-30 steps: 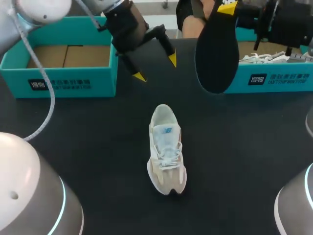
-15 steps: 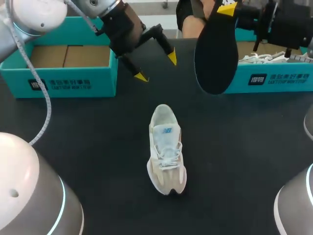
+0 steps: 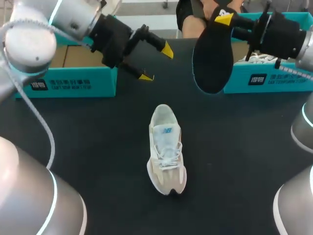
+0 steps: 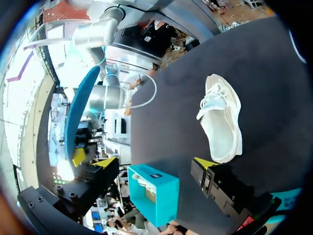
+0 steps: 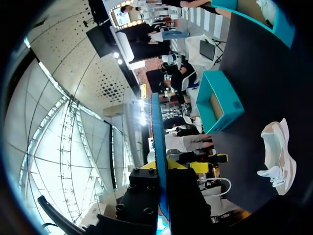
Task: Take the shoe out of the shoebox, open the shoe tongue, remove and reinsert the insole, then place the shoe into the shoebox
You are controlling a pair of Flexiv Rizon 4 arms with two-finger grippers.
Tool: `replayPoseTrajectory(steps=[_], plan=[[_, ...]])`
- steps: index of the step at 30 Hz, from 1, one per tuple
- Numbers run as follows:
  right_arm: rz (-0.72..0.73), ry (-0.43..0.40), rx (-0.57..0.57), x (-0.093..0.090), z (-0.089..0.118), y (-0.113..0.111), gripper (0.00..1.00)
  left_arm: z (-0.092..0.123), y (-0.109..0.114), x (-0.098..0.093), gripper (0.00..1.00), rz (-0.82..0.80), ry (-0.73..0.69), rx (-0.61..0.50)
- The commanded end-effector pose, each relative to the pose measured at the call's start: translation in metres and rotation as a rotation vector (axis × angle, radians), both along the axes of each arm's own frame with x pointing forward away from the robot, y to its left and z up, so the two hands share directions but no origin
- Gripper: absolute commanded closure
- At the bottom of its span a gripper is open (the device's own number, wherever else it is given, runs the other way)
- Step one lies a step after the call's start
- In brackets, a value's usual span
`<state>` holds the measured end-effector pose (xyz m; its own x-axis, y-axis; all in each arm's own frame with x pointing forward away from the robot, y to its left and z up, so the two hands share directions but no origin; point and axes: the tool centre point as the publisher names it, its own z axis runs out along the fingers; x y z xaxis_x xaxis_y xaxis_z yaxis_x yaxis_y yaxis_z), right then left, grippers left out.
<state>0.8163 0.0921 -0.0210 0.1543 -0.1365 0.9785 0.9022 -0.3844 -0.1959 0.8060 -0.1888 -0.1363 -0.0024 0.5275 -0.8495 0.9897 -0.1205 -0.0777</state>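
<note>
On my feed, the low cream sneaker (image 3: 166,152) reads as soft woven mesh with napped, suede-like panels, corded white laces and a smooth sole edge. The flat dark insole (image 3: 212,54) shows me a matt black underside; from the right wrist camera its thin edge looks smooth and blue. The black tabletop (image 3: 88,147) is matt, with hardly any sheen. The open teal shoebox (image 3: 73,81) is printed card outside, dull satin, and raw brown cardboard inside. My left gripper (image 3: 156,63) and right gripper (image 5: 171,167) have matt black plastic-looking fingers with smooth yellow tips. The rounded pale arm housing (image 3: 29,49) is glossy.
</note>
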Motion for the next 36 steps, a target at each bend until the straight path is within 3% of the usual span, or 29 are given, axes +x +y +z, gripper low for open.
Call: replayPoseTrajectory(steps=[1, 14, 26, 36], plan=[[-0.004, 0.029, -0.008, 0.010, -0.010, 0.012, 1.00, -0.004, 0.009, -0.011, 0.00, 0.096, -0.070, -0.386], [0.051, 0.097, -0.008, 0.029, -0.046, 0.040, 1.00, 0.023, 0.018, -0.012, 0.00, 0.194, -0.118, -0.623], [0.129, 0.122, -0.021, 0.046, -0.063, 0.072, 1.00, 0.031, 0.000, -0.019, 0.00, 0.187, -0.101, -0.666], [0.180, 0.176, -0.043, 0.040, -0.072, 0.097, 1.00, 0.028, -0.025, -0.013, 0.00, 0.165, -0.091, -0.663]])
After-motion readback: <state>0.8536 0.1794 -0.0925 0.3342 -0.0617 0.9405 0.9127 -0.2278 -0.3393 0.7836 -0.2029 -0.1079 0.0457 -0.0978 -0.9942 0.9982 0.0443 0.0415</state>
